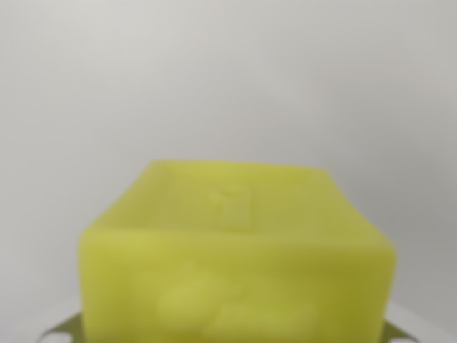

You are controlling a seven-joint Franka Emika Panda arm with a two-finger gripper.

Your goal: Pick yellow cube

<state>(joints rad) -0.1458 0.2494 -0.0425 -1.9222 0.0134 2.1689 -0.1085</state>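
The yellow cube (235, 250) fills the lower middle of the wrist view, very close to the camera and out of focus. A faint embossed mark shows on its top face. Slivers of my gripper (235, 334) show at the bottom edge: one of the fingers (61, 330) lies against the cube's left side, and the other sits at its right side near the bottom right corner. The jaws press on the cube from both sides. The fingertips themselves are hidden below the frame.
Behind the cube there is only a plain, blurred light grey surface, with no other objects or edges visible.
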